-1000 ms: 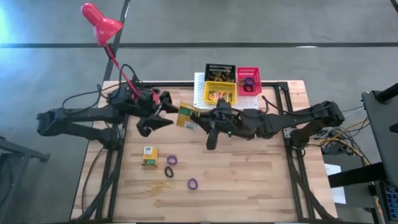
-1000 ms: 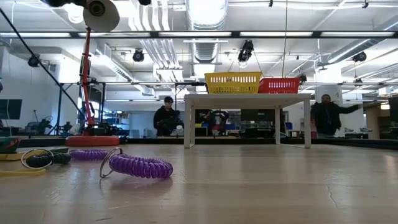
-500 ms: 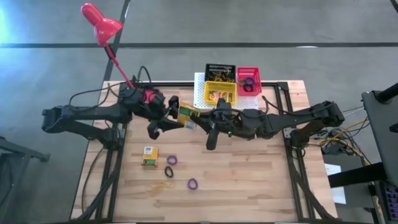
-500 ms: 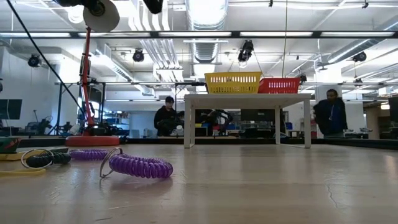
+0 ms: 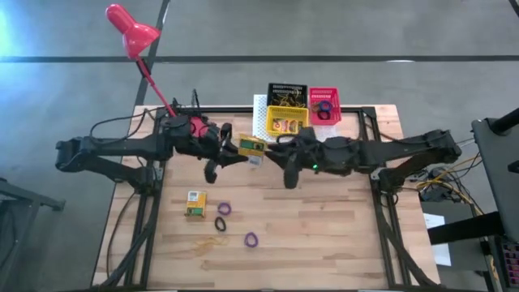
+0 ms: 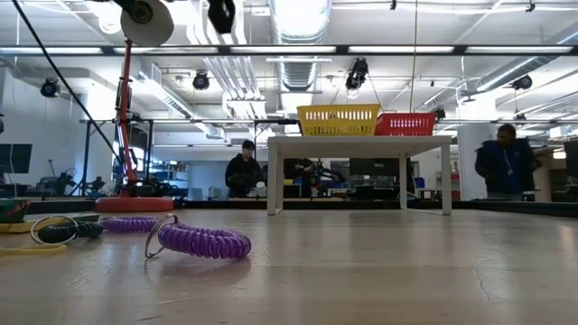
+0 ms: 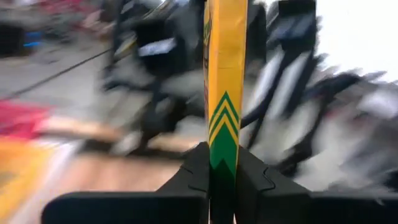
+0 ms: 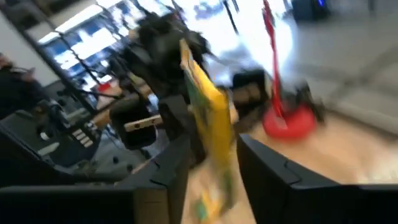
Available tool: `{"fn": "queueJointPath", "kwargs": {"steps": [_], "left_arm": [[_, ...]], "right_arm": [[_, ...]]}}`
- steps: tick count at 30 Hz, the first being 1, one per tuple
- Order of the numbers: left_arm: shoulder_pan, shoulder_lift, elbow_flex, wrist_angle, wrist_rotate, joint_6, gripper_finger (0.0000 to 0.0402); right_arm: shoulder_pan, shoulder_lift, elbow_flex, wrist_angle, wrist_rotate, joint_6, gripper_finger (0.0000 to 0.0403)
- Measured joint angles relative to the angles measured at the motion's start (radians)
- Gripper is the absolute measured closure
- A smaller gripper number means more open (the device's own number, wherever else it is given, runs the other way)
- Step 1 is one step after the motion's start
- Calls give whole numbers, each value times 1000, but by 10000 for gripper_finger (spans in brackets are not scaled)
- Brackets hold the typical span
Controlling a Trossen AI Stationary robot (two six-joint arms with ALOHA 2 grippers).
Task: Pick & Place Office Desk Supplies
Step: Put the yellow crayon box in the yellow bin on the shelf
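Note:
A yellow-green card box [image 5: 250,147] hangs above the middle of the table between both grippers. My left gripper [image 5: 233,151] reaches it from the left and is shut on it. My right gripper [image 5: 271,149] is open on the box's right, its fingers [image 8: 177,158] on either side of the box [image 8: 208,106]. A second box [image 5: 195,203], two purple rings [image 5: 225,208] [image 5: 251,239], a black ring [image 5: 220,223] and yellow rubber bands [image 5: 209,242] lie on the near left of the table. My left gripper pinches the box's near thin edge [image 7: 222,163] between its two fingers, which come in level from the table's left. The box stands on edge, its narrow side toward the wrist camera, lifted clear of the table. My right gripper: I cannot tell whether a finger touches the box.
Black [image 5: 288,91], yellow [image 5: 287,120] and red [image 5: 324,105] trays sit on a white perforated stand [image 5: 261,113] at the far edge. A red desk lamp [image 5: 130,28] rises from the far left corner. People stand in the room behind the table.
My left gripper has moved toward the table's right to the box and shut on its left end. My right arm has drawn back a little toward the table's right. The box has stayed in the air, shifting slightly toward the far edge.

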Motion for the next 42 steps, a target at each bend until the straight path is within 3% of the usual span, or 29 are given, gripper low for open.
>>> {"fn": "queueJointPath", "kwargs": {"steps": [2,6,8,10,14,19,23,30,42], "left_arm": [[-12,1,44,-190,-152,153,361],[-43,23,108,-441,-557,502,359],[-51,34,111,-468,-684,620,360],[-56,35,103,-469,-738,717,360],[-68,35,89,-453,-798,875,360],[-79,35,88,-450,-868,1039,360],[-85,35,88,-446,-897,1111,360],[-103,35,88,-449,-898,1199,360],[-114,35,88,-447,-902,1279,359]], "right_arm": [[-3,-32,0,-138,-1,156,256],[-4,-56,-3,-382,-38,509,215],[-4,-46,-21,-424,-76,640,195],[-3,-29,-56,-393,-75,727,176],[-2,17,-159,-78,-35,787,141],[-3,89,-295,455,119,851,112],[-5,152,-355,661,214,939,109],[-33,243,-356,875,292,933,130],[-78,326,-263,819,317,1040,195]]}}
